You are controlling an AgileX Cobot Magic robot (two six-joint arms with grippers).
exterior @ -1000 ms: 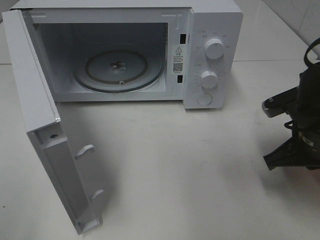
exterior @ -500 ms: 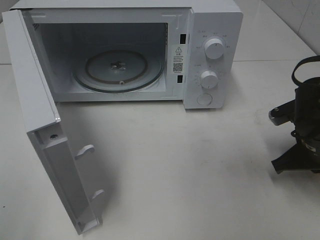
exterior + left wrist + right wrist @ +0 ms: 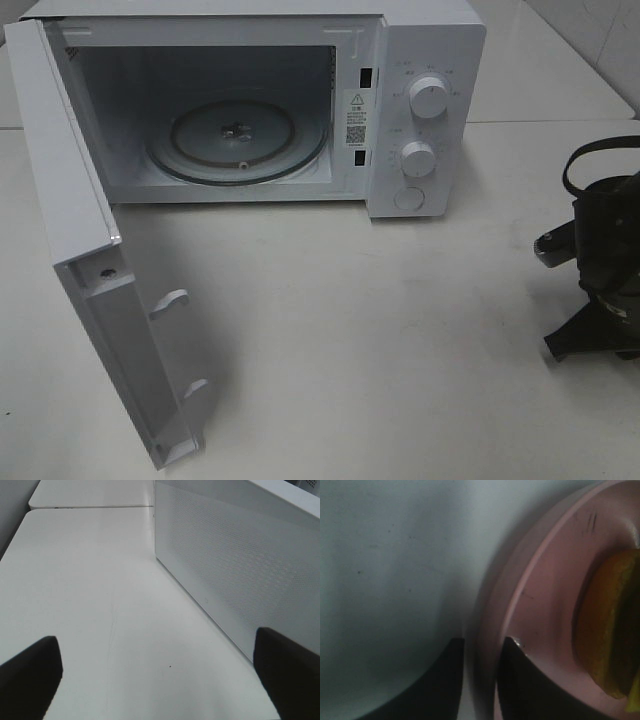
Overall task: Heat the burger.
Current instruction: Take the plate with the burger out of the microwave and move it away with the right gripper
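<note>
Burger [image 3: 612, 640]: we are seeing only its edge, cropped, lying on the pink plate [image 3: 545, 595]; the overhead camera is missing both.
Right gripper [image 3: 480, 680]: fingers are straddling the plate rim; grip unclear.
Left gripper [image 3: 160, 672]: fingers are standing wide apart beside the microwave door [image 3: 235, 560].

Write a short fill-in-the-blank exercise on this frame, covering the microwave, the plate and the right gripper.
1. The microwave door stands ____.
2. On the glass turntable inside lies ____.
3. The burger sits on a plate coloured ____.
4. The fingers of the right gripper straddle the plate's ____.

Missing words: open; nothing; pink; rim
</note>
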